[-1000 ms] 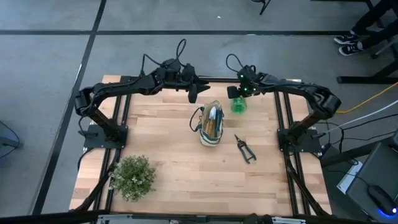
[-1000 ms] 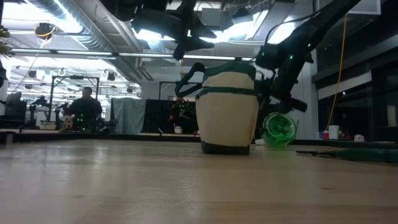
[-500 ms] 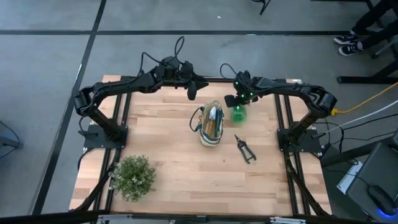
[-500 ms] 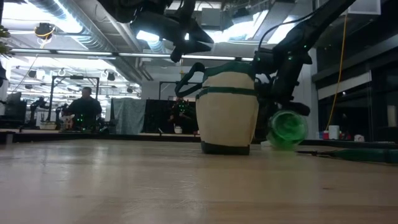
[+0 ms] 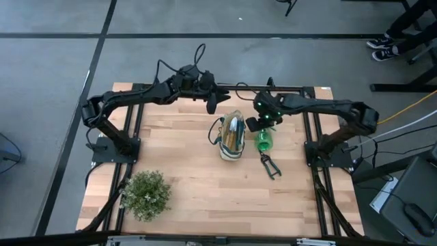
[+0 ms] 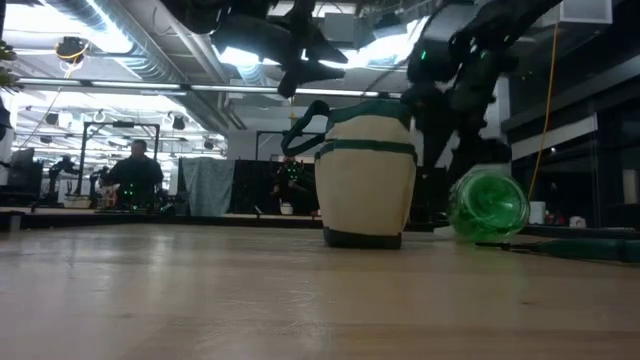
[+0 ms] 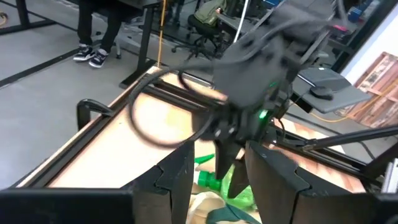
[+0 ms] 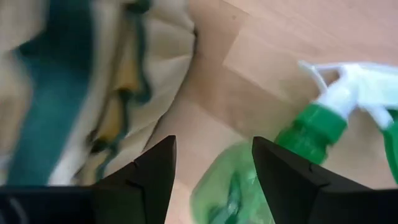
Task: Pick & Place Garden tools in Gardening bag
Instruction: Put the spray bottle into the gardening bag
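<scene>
The gardening bag stands upright near the middle of the wooden desk. From above, the silver trowel shows inside its open mouth, and the green straps loop up over the rim in the low view. No brand, label or writing can be read on the bag or on any tool.

The right end effector hangs low just to the right of the bag, above the spray bottle. Its fingers are spread apart in the right wrist view, with the bottle's green body between and beyond them and the white trigger head off to one side. Whether the pads touch the bottle cannot be told. The bottle lies on its side on the desk in the low view, close to the bag but apart from it.

The dark pruning shears lie flat on the desk just past the bottle, toward the near right.

The left end effector hovers above the far edge of the desk, behind the bag, with its fingers parted and nothing between them.

A bushy potted plant sits at the near left corner, well apart from everything else. A person shows far back in the room.
</scene>
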Controlling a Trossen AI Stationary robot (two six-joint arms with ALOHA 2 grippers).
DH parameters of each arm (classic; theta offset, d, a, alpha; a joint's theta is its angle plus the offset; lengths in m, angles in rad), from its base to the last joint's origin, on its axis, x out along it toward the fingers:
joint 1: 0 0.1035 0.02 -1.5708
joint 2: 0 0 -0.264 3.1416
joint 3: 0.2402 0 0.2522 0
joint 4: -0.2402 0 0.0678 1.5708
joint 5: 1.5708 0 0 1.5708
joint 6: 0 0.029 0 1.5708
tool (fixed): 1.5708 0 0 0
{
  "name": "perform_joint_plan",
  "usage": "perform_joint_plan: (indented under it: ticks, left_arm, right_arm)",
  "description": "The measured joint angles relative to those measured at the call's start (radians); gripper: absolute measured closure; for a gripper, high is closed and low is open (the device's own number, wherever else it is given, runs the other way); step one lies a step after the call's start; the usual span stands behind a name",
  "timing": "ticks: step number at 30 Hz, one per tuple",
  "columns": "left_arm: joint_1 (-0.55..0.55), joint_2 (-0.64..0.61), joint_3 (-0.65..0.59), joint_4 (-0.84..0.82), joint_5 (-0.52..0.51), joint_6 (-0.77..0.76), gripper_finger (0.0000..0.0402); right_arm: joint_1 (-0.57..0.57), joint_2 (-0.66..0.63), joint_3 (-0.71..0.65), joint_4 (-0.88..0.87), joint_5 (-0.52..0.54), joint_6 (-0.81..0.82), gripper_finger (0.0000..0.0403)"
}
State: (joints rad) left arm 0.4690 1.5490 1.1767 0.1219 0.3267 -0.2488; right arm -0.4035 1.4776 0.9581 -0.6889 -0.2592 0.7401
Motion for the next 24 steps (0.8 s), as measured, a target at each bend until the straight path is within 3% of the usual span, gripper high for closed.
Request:
perform_joint_plan:
  ticks: [7, 11, 14, 18, 24]
  left_arm:
    - [-0.028, 0.0, 0.0, 0.0, 0.0, 0.0, 0.0263]
    - [-0.037, 0.0, 0.0, 0.0, -0.003, 0.0, 0.0263]
    - [-0.044, 0.0, 0.0, -0.004, -0.003, 0.0, 0.0263]
    - [-0.053, 0.0, 0.0, -0.014, -0.011, -0.002, 0.0263]
    - [-0.076, 0.0, 0.0, -0.023, -0.014, -0.025, 0.0263]
  right_arm:
    - [0.111, -0.147, 0.002, -0.153, 0.168, 0.15, 0.0188]
    - [0.149, -0.168, 0.001, -0.237, 0.335, 0.249, 0.0188]
    - [0.145, -0.162, 0.002, -0.215, 0.397, 0.282, 0.0188]
    - [0.097, -0.129, 0.002, -0.173, 0.391, 0.281, 0.0188]
    - [0.029, -0.049, 0.002, -0.158, 0.255, 0.231, 0.0188]
